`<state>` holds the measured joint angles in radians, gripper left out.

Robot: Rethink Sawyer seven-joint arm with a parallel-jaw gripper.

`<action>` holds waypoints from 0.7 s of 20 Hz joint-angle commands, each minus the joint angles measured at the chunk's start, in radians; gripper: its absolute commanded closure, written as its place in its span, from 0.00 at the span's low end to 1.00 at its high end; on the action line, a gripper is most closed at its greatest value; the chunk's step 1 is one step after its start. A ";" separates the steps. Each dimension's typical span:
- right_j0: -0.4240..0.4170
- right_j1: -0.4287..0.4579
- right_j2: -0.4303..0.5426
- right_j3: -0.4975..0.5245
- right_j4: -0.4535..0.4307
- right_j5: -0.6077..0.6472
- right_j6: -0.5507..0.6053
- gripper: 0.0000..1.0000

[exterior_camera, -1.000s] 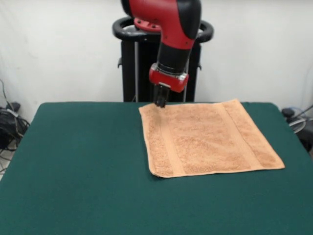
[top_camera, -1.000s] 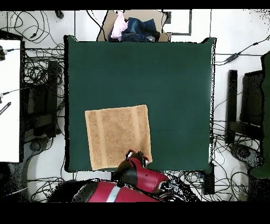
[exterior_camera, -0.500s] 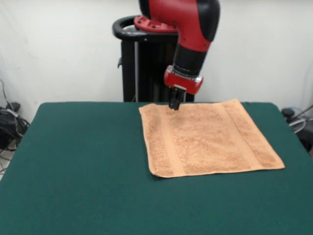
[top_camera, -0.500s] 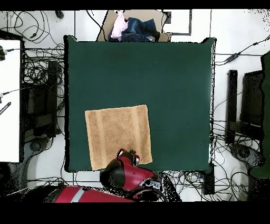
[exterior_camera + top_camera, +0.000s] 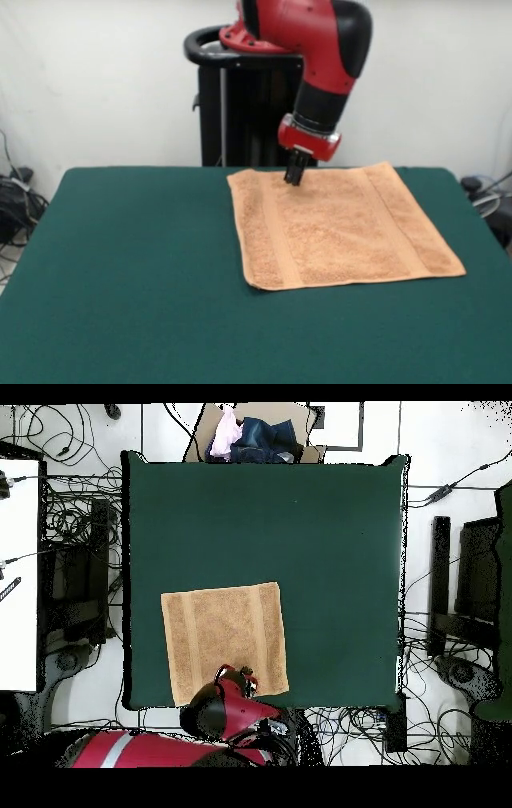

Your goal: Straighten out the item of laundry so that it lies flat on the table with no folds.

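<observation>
The item of laundry (image 5: 344,228), a peach-orange towel with band stripes, lies spread flat on the dark green table (image 5: 120,264), right of centre and towards the far edge. No fold shows on it. My gripper (image 5: 294,177) hangs from the red and black arm just above the towel's far edge, a little in from its far left corner. In the overhead view the towel (image 5: 224,642) lies near the table's (image 5: 300,534) bottom left, and the arm's red head (image 5: 232,696) covers its lower edge with the gripper's fingertips showing just past it.
Behind the table stands the black pedestal (image 5: 240,104). In the overhead view a cardboard box of clothes (image 5: 255,439) sits beyond the top edge, a white desk (image 5: 18,574) stands at the left, and cables (image 5: 440,674) lie round the table.
The arm has swung along the towel's far edge, from its far left corner towards its middle, rightward in the front view. The towel has not moved.
</observation>
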<state>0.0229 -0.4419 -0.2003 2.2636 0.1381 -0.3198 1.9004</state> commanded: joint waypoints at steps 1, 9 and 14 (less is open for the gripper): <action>0.069 -0.050 0.056 -0.049 0.150 0.105 0.247 1.00; 0.024 -0.218 -0.001 -0.020 0.105 0.311 0.132 1.00; -0.054 -0.279 -0.004 0.012 0.009 0.330 0.080 1.00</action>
<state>0.0352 -0.6407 -0.2037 2.2711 0.1969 -0.0893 1.9004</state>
